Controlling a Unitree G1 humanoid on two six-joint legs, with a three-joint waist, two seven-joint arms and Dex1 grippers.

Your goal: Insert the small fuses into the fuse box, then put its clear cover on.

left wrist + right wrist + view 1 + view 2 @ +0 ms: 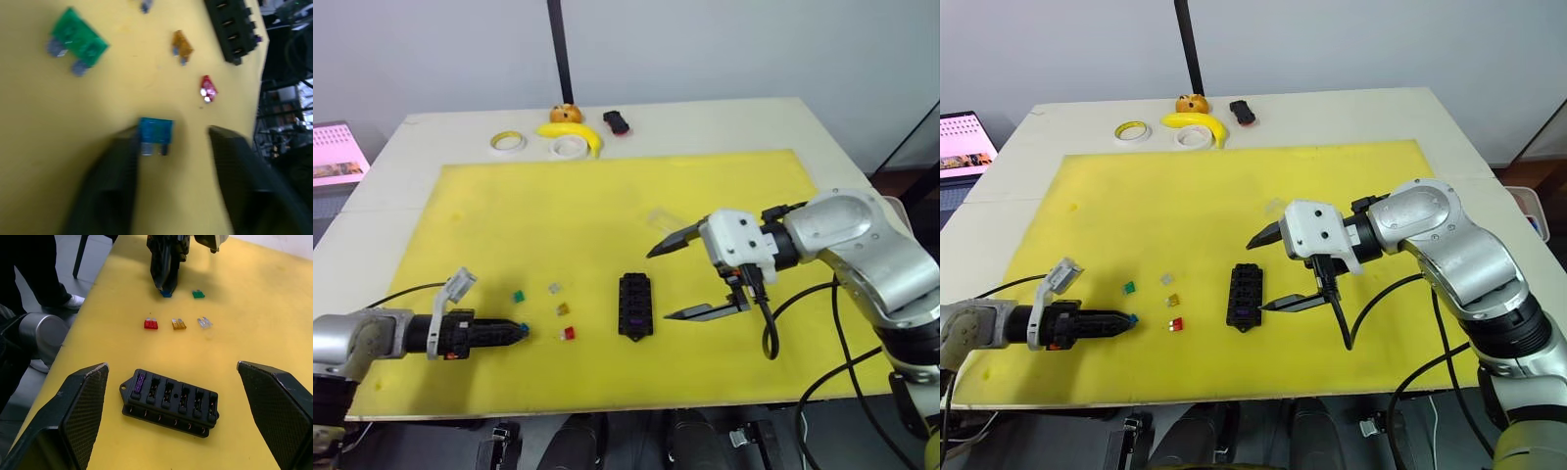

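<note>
Yellow matting covers the table [607, 122], and on it the fuse box [635, 305] lies with the purple fuse [139, 382] seated in an end slot. Spread wide, the right claw [697, 277] hangs just beside the box, grasping nothing. Left of the box lie the green [519, 295], grey [554, 288], amber [563, 309] and red [569, 334] fuses. Released and low, the left claw [171, 161] straddles the blue fuse [155, 134], which touches one finger [117, 171]. Behind the right claw lies the clear cover [663, 217].
</note>
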